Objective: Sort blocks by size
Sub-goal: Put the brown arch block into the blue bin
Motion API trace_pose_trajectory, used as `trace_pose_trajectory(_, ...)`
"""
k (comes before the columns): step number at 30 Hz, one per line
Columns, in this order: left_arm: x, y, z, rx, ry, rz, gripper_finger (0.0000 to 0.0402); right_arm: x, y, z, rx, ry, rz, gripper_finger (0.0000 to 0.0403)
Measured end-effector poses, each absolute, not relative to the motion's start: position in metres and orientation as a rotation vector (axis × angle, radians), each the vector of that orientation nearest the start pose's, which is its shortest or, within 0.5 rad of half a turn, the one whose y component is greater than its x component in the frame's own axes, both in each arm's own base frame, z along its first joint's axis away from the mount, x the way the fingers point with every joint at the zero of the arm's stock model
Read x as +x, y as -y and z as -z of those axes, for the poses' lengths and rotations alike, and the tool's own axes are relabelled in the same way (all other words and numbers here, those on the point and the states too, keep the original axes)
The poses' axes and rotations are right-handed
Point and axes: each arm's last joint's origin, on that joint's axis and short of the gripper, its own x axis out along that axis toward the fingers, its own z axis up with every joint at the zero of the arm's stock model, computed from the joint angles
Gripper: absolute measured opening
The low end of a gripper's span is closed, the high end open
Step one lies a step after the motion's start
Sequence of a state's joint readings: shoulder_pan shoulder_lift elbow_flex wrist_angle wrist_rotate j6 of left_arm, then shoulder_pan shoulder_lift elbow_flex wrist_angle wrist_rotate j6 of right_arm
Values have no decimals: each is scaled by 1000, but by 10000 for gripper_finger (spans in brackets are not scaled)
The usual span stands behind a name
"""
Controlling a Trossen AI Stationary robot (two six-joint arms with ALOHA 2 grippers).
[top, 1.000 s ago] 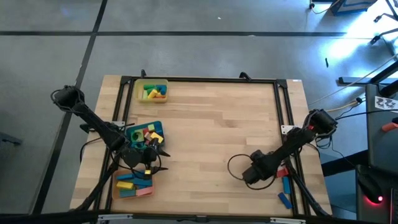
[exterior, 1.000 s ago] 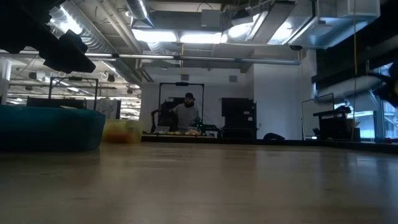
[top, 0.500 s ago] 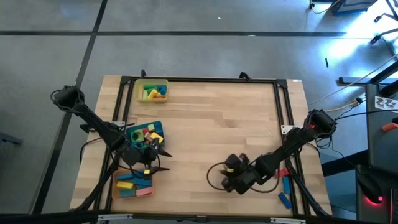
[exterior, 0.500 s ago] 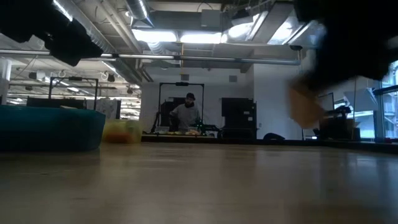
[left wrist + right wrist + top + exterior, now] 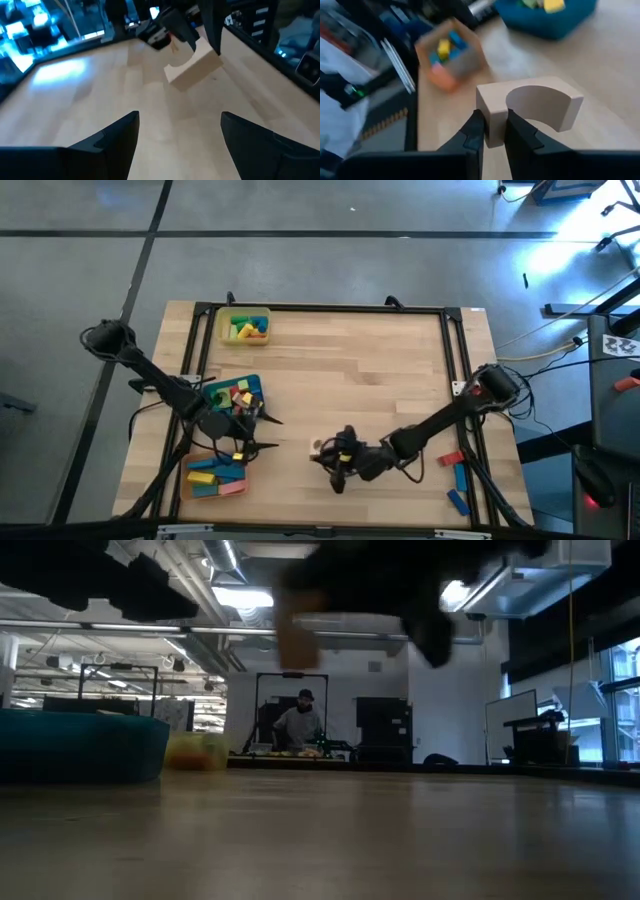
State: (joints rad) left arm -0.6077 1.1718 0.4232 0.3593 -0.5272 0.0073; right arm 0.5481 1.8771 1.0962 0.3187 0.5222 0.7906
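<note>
1. Right gripper [image 5: 490, 131] was out over the middle of the bench [image 5: 380, 370], near the front edge, jaws clamped on one leg of a pale wooden arch block [image 5: 530, 107], so the rest of the block stuck out past the fingertips

2. Judging from that, the carry needed to be smooth and level, then handed to the left gripper rather than dropped, since a one-ended pinch like that could let the block swing or slip

3. The arch block looked plain and unpainted, chunky, with a half-round cutout, and bigger than the coloured pieces

4. Left gripper [image 5: 248, 432] hung near the left trays with its jaws wide apart, holding nothing

5. Farther over, the orange tray [image 5: 215, 477] and blue tray [image 5: 232, 397] held mixed red, yellow, blue and green blocks [image 5: 235, 397], and the yellow tray [image 5: 246, 327] sat at the far left corner

6. A few loose blocks [image 5: 458, 476] lay at the right edge
</note>
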Motion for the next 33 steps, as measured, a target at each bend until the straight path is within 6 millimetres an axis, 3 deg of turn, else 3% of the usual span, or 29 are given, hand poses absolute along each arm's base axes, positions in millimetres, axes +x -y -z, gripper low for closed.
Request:
trace_pose_trajectory(8,208,127,-187,443,-291,34,265,375,-182,-182,610,-169,67,55)
trace_pose_trajectory(18,234,144,-190,552,-312,24,260,382,-176,-185,623,-94,33,54)
trace_pose_trajectory(23,241,146,-197,557,-296,15,219,382,-176,-187,630,-78,16,54)
trace_pose_trajectory(30,241,147,-198,597,-295,30,130,382,-176,-189,645,-56,8,59)
trace_pose_trajectory(33,241,147,-198,592,-295,29,127,382,-176,-190,629,-50,23,75)
